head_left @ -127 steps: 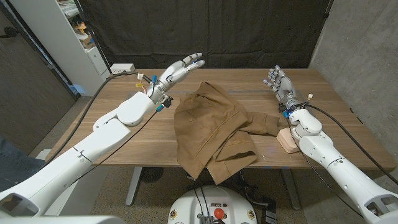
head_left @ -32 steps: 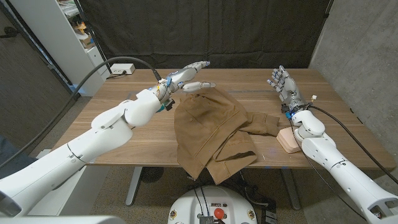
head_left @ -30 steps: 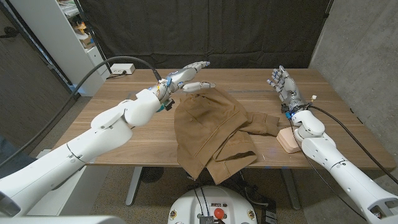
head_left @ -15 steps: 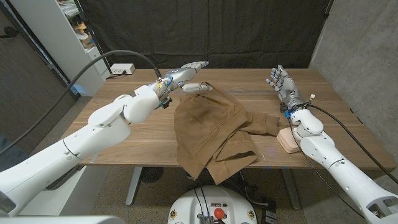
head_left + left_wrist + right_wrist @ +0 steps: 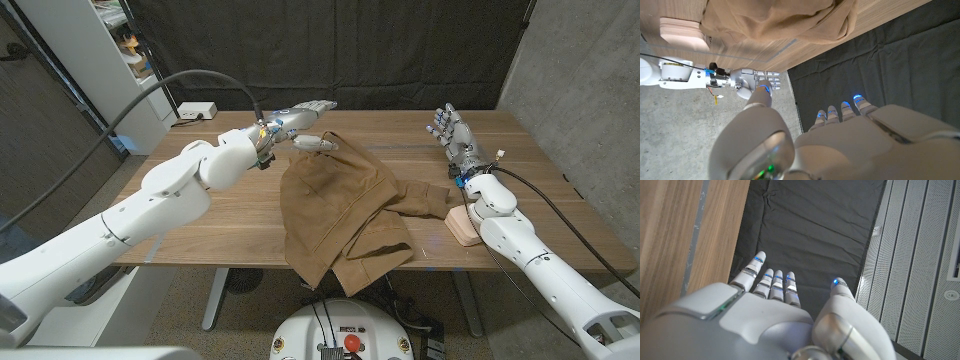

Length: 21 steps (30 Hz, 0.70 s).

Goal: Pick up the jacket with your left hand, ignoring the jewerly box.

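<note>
Just beyond the jacket's far edge hovers the left hand.

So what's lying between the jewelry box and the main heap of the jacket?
In the head view, only the jacket's own sleeve bridges it, running from the jacket to the jewelry box, near the right hand's forearm.

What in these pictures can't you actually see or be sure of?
- Jewelry box: in the head view the right forearm covers part of it; whether it is shut is unclear.
- Jacket: its near hem hangs past the table edge.
- Left hand: its height above the jacket is unclear.
</note>
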### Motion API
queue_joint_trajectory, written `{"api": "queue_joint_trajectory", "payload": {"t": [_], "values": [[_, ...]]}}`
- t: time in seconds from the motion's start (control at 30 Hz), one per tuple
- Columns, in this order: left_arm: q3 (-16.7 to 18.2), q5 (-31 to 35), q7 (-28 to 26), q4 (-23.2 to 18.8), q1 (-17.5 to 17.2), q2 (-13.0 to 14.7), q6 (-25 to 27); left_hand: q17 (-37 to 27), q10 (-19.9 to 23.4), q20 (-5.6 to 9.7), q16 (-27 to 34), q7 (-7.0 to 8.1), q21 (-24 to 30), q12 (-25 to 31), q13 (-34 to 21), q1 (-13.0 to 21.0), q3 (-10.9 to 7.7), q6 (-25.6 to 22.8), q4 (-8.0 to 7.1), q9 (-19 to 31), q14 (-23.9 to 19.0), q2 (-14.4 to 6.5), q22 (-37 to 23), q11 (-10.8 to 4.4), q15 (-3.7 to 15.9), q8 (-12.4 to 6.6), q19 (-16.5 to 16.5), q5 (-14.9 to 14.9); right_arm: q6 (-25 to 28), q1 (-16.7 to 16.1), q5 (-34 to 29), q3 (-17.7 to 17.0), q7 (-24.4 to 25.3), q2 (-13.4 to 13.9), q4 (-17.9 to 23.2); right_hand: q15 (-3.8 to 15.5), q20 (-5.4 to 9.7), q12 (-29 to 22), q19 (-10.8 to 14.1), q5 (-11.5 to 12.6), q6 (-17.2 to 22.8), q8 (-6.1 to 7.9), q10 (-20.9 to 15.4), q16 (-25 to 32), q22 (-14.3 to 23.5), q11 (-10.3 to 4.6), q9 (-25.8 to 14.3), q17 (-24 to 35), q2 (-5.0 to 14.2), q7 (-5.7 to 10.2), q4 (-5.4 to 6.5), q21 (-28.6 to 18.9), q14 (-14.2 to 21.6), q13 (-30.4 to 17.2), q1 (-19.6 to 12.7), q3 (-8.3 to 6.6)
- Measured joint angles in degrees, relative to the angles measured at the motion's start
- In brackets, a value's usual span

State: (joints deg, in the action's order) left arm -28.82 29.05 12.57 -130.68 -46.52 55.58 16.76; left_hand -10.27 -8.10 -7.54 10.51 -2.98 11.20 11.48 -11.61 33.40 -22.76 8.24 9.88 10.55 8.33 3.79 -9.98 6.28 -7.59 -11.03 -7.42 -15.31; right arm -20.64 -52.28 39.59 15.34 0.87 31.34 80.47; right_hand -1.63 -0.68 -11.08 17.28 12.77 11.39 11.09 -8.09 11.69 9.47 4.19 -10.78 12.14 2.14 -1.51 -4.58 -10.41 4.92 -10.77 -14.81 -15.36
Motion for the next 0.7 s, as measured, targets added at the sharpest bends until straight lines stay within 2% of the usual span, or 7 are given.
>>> {"api": "queue_joint_trajectory", "payload": {"t": [0.17, 0.3, 0.57, 0.63, 0.7], "values": [[-1.0, 1.5, 1.6, 0.2, 1.5, -0.2, 0.2, 0.0, 0.8, -0.69, 0.3, 0.24, 0.0, 0.7, 0.0, 1.5, 0.00, -2.0, 0.00, 0.0, -0.6, 0.6, 0.0, 0.78, -0.60, -0.68, 0.7, -0.5, 0.0, 0.3, -0.1, 0.1, 0.1, -0.2, -0.3, 0.00, -0.06, 0.0, -0.1, 0.0, 0.1, 0.00, 0.0, 0.0, 0.0, 0.03, 0.0, 0.0, 0.00, 0.08, 0.00, 0.0, 0.0, 0.0, 0.0, 0.00], [-1.5, 2.5, 2.6, 0.4, 2.2, -0.4, 0.2, 0.0, 2.2, -0.66, 0.8, 0.45, 0.3, 1.3, -0.3, 2.3, 0.20, -3.7, 0.19, 0.0, -1.9, 1.3, 0.0, 0.25, -0.09, -1.32, 1.6, -0.7, 0.0, 0.6, -0.2, 0.1, 0.2, -0.4, -0.5, 0.00, -0.05, 0.0, -0.1, 0.0, 0.1, 0.00, -0.2, 0.0, 0.0, 0.22, 0.0, 0.0, 0.00, 0.08, 0.00, 0.0, 0.0, 0.0, 0.0, 0.00], [-2.4, 4.3, 5.0, 0.6, 3.5, -0.8, 0.2, 0.0, 3.1, -0.35, 0.8, 0.84, 0.3, 1.7, -0.3, 3.1, 0.25, -4.1, 0.25, 0.0, -2.8, 1.6, 0.0, -0.25, 0.25, -1.33, 1.9, -1.1, -0.1, 1.0, -0.3, 0.3, 0.4, -0.7, -0.7, 0.00, -0.05, 0.0, -0.1, 0.0, 0.1, 0.00, -0.2, 0.0, 0.0, 0.22, 0.0, 0.0, 0.00, 0.08, 0.00, 0.0, 0.0, 0.0, 0.0, 0.00], [-2.7, 5.2, 6.4, 0.7, 4.0, -0.9, 0.2, 0.0, 3.2, -0.89, 0.8, 0.84, 0.3, 1.7, -0.3, 3.4, 0.25, -4.1, 0.25, 0.0, -2.8, 1.8, 0.0, -0.12, 0.25, -1.33, 2.4, -1.2, -0.1, 1.3, -0.4, 0.4, 0.4, -0.8, -0.8, 0.00, -0.05, 0.0, -0.1, 0.0, 0.1, 0.00, -0.2, 0.0, 0.0, 0.22, 0.0, 0.0, 0.00, 0.08, 0.00, 0.0, 0.0, 0.0, 0.0, 0.00], [-2.8, 5.5, 7.0, 0.7, 4.2, -1.0, 0.2, 0.0, 3.6, -2.13, 0.8, 0.53, 0.4, 1.7, -0.3, 4.1, 0.46, -4.4, 0.04, 0.0, -3.1, 2.2, 0.0, 0.26, 0.00, -1.33, 3.2, -1.2, -0.1, 1.4, -0.4, 0.4, 0.5, -0.8, -0.8, 0.00, -0.05, 0.0, -0.1, 0.0, 0.1, 0.00, -0.2, 0.0, 0.0, 0.22, 0.0, 0.0, 0.00, 0.08, 0.00, 0.0, 0.0, 0.0, 0.0, 0.00]]}}
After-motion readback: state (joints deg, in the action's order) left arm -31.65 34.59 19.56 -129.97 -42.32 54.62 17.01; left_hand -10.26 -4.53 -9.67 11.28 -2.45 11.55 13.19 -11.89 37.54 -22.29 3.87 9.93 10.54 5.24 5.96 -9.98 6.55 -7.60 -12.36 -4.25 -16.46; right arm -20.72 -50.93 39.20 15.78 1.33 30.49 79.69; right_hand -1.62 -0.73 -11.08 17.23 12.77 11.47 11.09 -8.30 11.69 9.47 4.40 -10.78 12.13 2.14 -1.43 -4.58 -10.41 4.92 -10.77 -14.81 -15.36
